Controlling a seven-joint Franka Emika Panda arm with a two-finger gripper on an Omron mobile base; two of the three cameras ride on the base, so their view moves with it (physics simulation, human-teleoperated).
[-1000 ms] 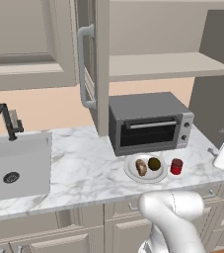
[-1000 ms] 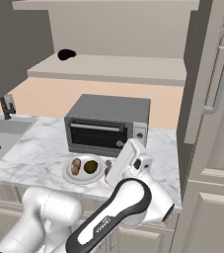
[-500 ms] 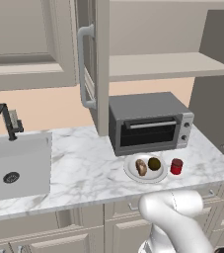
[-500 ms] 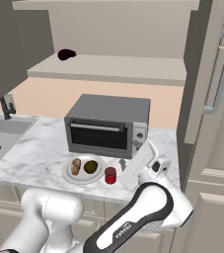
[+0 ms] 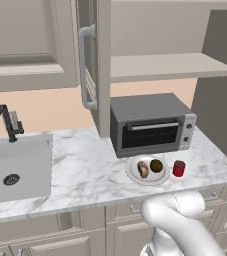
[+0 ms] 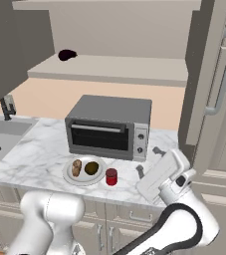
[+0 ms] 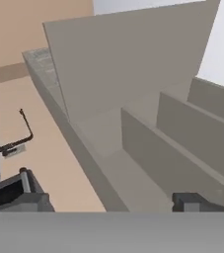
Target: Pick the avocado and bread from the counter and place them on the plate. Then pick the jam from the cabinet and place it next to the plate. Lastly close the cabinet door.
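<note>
The cabinet (image 5: 170,65) hangs above the counter (image 5: 90,165) with its cabinet door (image 5: 102,65) swung out over the slab, the bar handle facing the left base camera; in the right base view another door (image 6: 211,79) with a bar handle rises at the counter's right end. A small dark thing (image 6: 67,55) lies on the shelf's left part, too small to name. A sink (image 5: 15,170) with a black faucet (image 5: 5,122) fills the counter's left end. The grey toaster oven (image 5: 152,124) stands against the back wall, right of the middle. Just in front of it, near the front edge, lies the plate (image 5: 133,172), carrying the bread (image 5: 143,169) on its left and the avocado (image 5: 156,165) on its right. The jam (image 5: 179,168) stands upright on the counter just beside the plate's right rim, apart from it. The arm bends up in front of the counter's right end, its hand raised beside the toaster oven's right corner. The gripper (image 6: 147,160) has its fingers spread wide with nothing between them. The hand view is rolled, showing beige panels and the faucet sideways; the fingertips are mostly cut off at its bottom.
</note>
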